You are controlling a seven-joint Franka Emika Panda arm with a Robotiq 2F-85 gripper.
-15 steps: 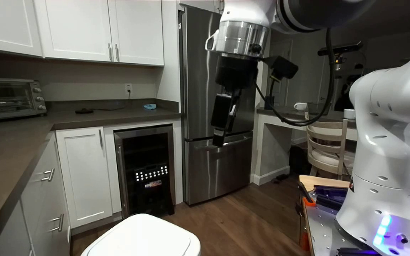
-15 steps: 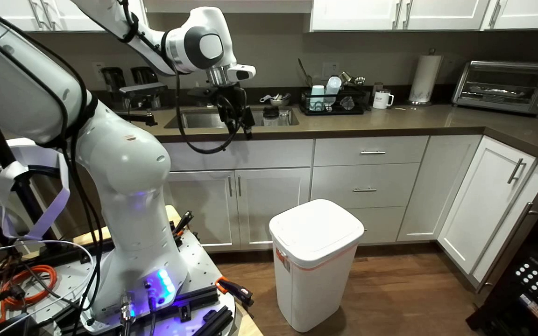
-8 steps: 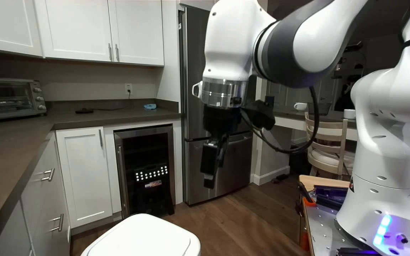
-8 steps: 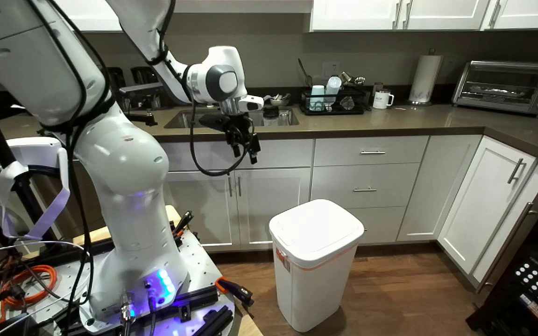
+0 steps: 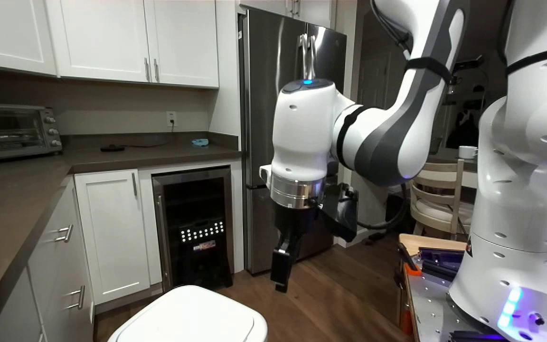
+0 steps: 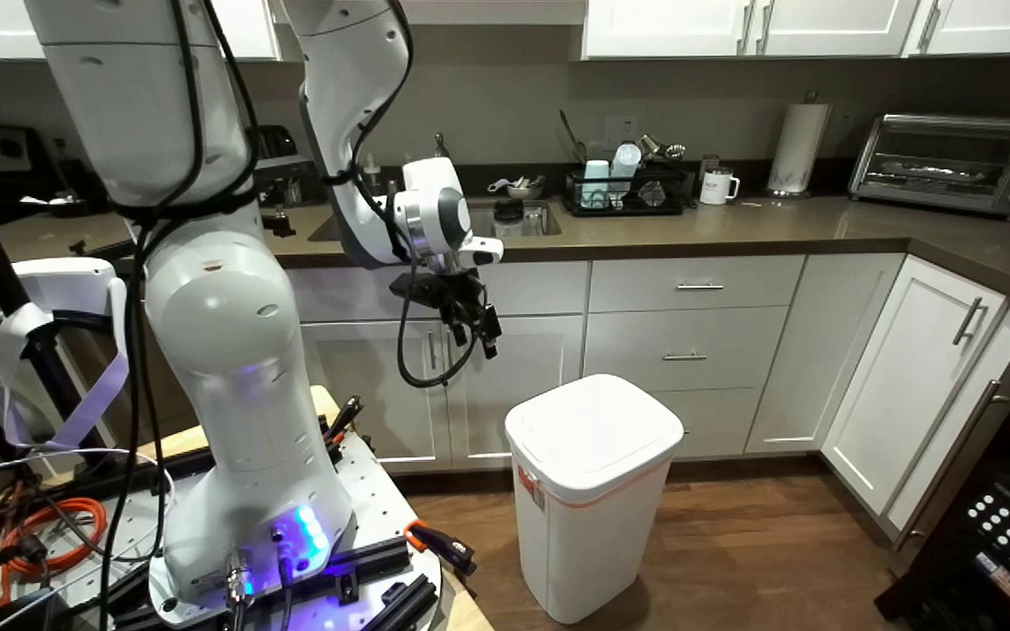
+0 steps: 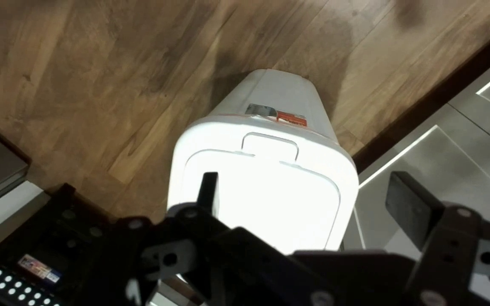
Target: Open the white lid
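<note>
The white lid (image 6: 597, 429) lies flat and shut on a tall white bin (image 6: 584, 552) standing on the floor. It also shows at the bottom edge of an exterior view (image 5: 193, 316). In the wrist view the lid (image 7: 266, 187) is bright, with a tab outline (image 7: 270, 146) near its edge and an orange label below on the bin. My gripper (image 6: 475, 343) is open and empty, above the lid's level and off to the robot's side of the bin, not touching it. In the wrist view the fingers (image 7: 208, 189) stand wide apart, and the gripper body hides part of the lid.
The robot's metal-topped table (image 6: 382, 499) with black clamps (image 6: 444, 545) stands beside the bin. White drawers (image 6: 689, 329) and a brown counter (image 6: 733, 230) are behind it. A dark glass-door cooler (image 5: 195, 204) and a steel fridge (image 5: 273, 142) stand nearby.
My gripper has come down a long way and a little toward the bin, with the arm bending lower. The lid and bin have not moved.
</note>
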